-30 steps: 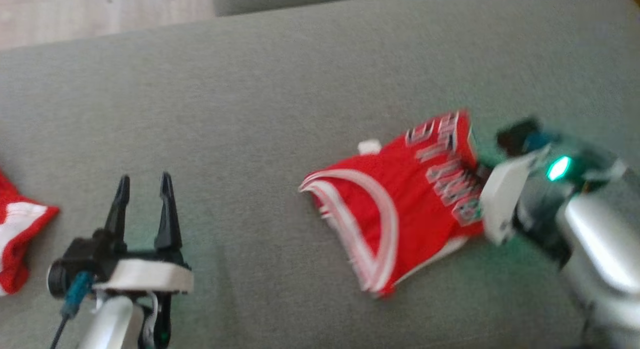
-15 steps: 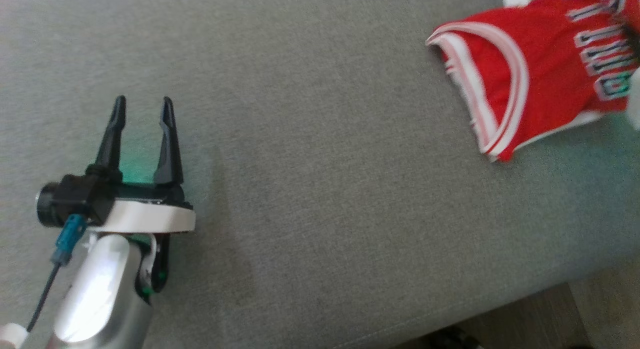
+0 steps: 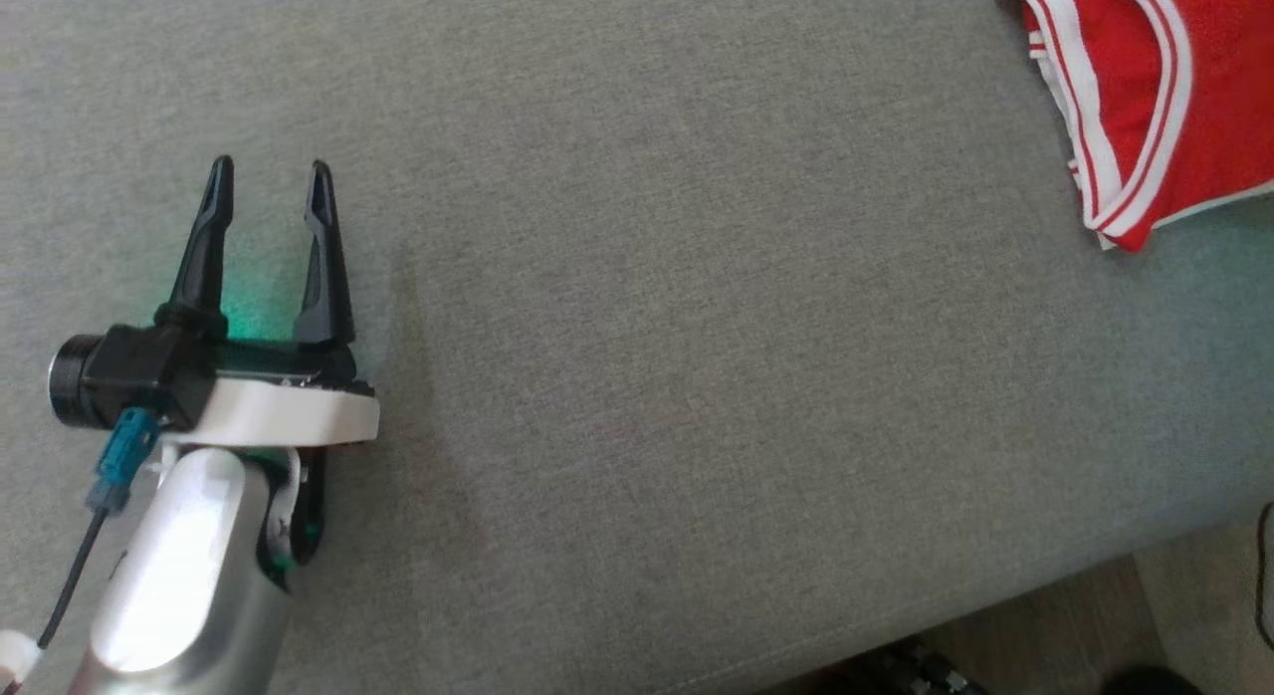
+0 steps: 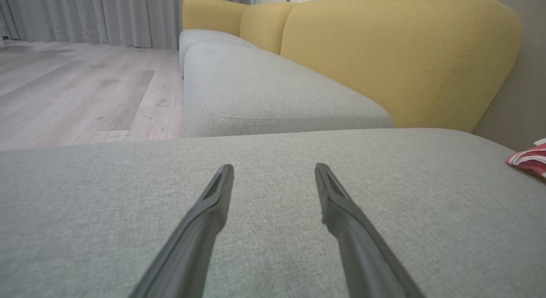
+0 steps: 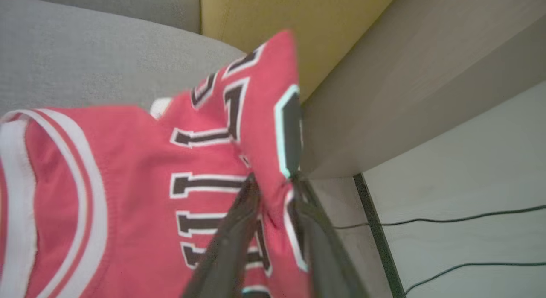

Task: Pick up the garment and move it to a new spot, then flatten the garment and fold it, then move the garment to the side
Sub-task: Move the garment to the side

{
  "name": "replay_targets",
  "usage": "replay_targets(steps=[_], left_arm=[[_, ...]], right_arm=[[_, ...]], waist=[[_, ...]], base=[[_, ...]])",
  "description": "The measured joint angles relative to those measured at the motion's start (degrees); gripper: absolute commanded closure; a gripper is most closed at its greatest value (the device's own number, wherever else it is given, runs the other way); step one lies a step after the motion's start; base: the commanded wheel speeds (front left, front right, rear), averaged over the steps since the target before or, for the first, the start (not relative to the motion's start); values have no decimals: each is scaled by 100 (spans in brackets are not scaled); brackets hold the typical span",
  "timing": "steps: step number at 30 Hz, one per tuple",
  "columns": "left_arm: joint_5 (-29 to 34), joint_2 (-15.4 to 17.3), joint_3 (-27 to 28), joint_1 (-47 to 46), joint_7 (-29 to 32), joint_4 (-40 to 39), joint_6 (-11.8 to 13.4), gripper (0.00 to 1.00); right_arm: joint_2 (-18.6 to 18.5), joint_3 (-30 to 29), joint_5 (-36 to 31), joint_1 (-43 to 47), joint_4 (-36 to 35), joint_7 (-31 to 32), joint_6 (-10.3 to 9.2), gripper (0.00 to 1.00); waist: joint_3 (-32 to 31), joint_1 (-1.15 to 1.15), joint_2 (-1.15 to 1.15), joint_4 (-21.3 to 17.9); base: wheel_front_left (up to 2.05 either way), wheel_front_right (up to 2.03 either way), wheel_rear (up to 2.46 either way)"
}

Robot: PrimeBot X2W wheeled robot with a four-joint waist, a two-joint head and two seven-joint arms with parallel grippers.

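Grey sofa seat (image 3: pixel 637 376) below; garment (image 3: pixel 1219 88) at upper right, well apart from left gripper (image 3: pixel 269 172) (lower left, fingers (image 3: pixel 204 242) spread, empty); right gripper (image 5: pixel 276 181) nearer, letting go of its fold.

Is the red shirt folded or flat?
Folded, not flat: the red shirt lies doubled on the sofa, one edge being released by the right claw.

It was a home living room: a long sofa (image 4: pixel 273 106) with grey seat cushions and yellow backrests (image 4: pixel 401 54) stood on a pale wood-plank floor (image 4: pixel 76 89), with grey floor-length curtains (image 4: pixel 85 16) at the far end.
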Motion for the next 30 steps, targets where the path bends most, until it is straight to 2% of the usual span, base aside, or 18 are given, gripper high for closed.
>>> replay_targets(steps=[7,13,17,22,27,30], left_arm=[[-59,-62,2,65,-65,166,24,0],[-178,-282,11,358,-171,454,-7,0],[-266,-348,118,812,-192,679,-18,0],[-270,-392,222,1369,-193,771,-43,0],[-269,-404,290,1769,-193,777,-43,0],[-269,-396,310,1866,-193,780,-60,0]], right_arm=[[137,35,-277,0,-78,-525,0,0],[445,98,-31,246,-511,-1004,1,0],[822,22,216,995,-1094,-1337,0,0],[1470,-244,259,2312,-1886,-1645,0,0],[2061,-748,-77,3655,-2547,-1653,0,0],[2280,-846,-214,4059,-2789,-1550,0,0]], waist=[[-272,0,0,124],[-805,-1,0,283],[-1269,-2,0,432],[-1868,-2,0,660],[-2356,-3,0,951],[-2494,-3,0,1066]], base=[[0,0,0],[0,0,0],[0,0,0],[0,0,0],[0,0,0],[0,0,0]])
